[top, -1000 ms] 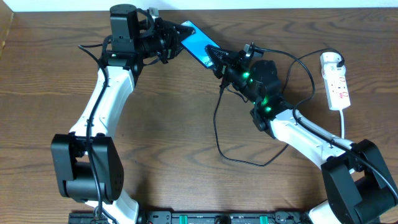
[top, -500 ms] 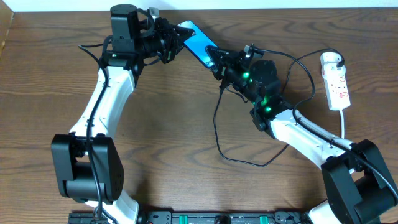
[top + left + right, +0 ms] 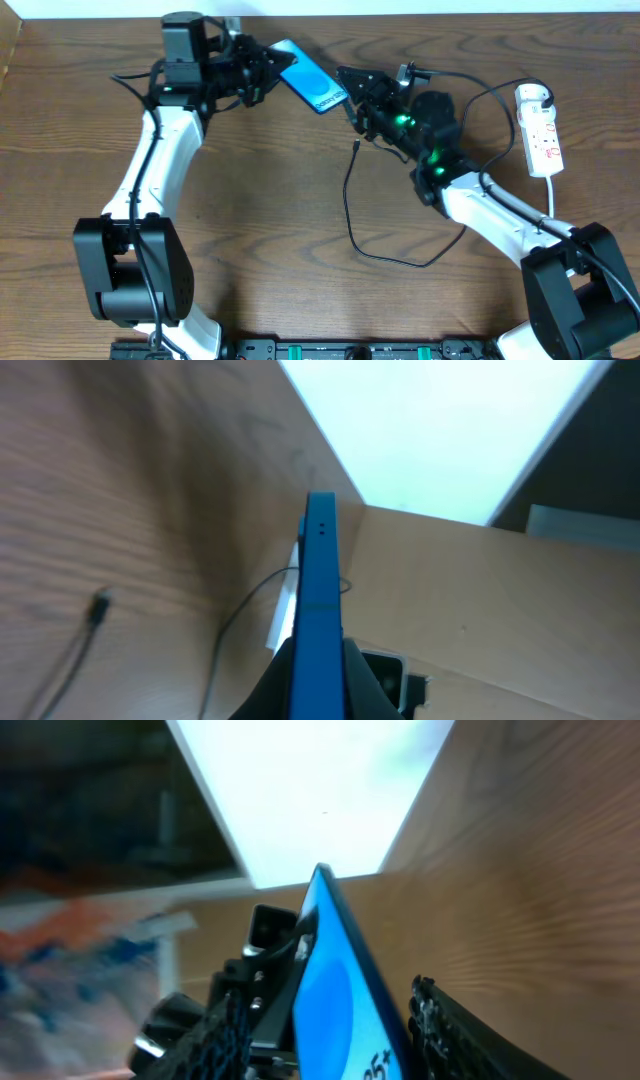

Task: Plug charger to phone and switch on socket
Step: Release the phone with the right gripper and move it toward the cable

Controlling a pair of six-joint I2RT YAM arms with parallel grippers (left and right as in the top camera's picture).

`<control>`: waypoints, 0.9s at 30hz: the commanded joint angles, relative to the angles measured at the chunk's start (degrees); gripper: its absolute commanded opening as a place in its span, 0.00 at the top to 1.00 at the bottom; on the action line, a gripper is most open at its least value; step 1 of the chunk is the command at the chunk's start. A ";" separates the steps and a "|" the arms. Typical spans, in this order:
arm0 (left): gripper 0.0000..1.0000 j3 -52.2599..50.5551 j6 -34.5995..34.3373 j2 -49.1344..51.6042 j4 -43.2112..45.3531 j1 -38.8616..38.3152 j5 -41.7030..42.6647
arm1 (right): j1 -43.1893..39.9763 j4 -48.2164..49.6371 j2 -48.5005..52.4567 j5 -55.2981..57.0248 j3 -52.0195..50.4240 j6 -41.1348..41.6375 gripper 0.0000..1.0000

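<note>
One phone [image 3: 312, 82] clamped in the left jaws, right jaws open just beside it, charger [image 3: 347, 205] lying free.

- Left arm [image 3: 160, 160]: long white shells between black joint housings, with thin black cables running loosely alongside them.
- Right arm [image 3: 490, 205]: the same white shells and black joints (two small green lights [image 3: 402, 122] glow on its dark wrist section).
- Base blocks [image 3: 135, 270]: each arm ends in a bulky, rounded black housing.
- Camera module [image 3: 182, 40]: a boxy black unit on the left arm's wrist.
- Right fingers [image 3: 440, 1030]: black, with a bumpy, ridged edge.
- Left fingers [image 3: 370, 695]: plain black, only partly in view.
</note>
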 commanded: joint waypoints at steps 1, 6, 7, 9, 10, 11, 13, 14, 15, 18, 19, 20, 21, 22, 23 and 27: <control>0.93 0.48 8.26 -1.51 -3.56 2.71 0.92 | -3.65 -3.21 -0.52 -7.41 0.70 -15.02 0.52; 0.93 0.48 9.77 -1.51 -6.95 5.53 2.73 | -7.06 -16.74 -0.52 -12.63 0.70 -30.32 0.60; 0.92 0.48 9.75 -1.51 -6.93 6.10 3.56 | -7.26 -19.21 -0.52 -12.28 0.72 -33.11 0.60; 0.93 0.48 9.75 -1.51 -6.88 6.88 4.98 | -7.30 -24.06 -0.52 -11.58 1.01 -36.48 0.59; 0.93 0.48 9.75 -1.51 -6.91 7.28 5.79 | -7.23 -26.51 -0.52 -11.23 1.49 -37.97 0.59; 0.93 0.48 9.75 -1.51 -6.93 7.63 6.56 | -7.06 -29.14 -0.52 -10.86 2.29 -39.67 0.59; 0.93 0.48 9.75 -1.51 -6.88 8.24 8.15 | -6.56 -35.28 -0.52 -8.85 4.83 -43.28 0.57; 0.93 0.48 9.73 -1.51 -6.71 8.63 9.42 | -6.19 -40.65 -0.52 -6.84 7.65 -46.23 0.57; 0.93 0.48 9.73 -1.51 -6.71 8.92 10.08 | -5.97 -44.30 -0.52 -5.20 9.81 -48.13 0.57; 0.93 0.48 9.07 -1.51 -6.73 9.92 10.91 | -5.07 -53.00 -0.52 1.11 16.22 -52.52 0.60; 0.93 0.48 8.57 -1.51 -6.71 10.32 10.88 | -4.76 -55.15 -0.52 2.91 18.21 -53.46 0.60; 0.93 0.48 8.13 -1.51 -6.73 10.73 10.88 | -4.52 -56.68 -0.52 4.31 19.78 -54.12 0.61; 0.92 0.48 7.98 -1.51 -6.71 11.08 11.06 | -4.22 -58.12 -0.52 5.55 21.35 -54.73 0.61; 0.92 0.48 7.98 -1.51 -6.73 11.39 11.15 | -3.89 -59.45 -0.52 6.51 22.82 -55.17 0.61; 0.93 0.48 7.98 -1.51 -6.73 11.58 11.34 | -3.63 -60.61 -0.52 7.26 24.02 -55.47 0.61; 0.93 0.48 8.00 -1.51 -6.73 11.74 11.69 | -2.93 -62.84 0.35 8.28 26.25 -55.49 0.63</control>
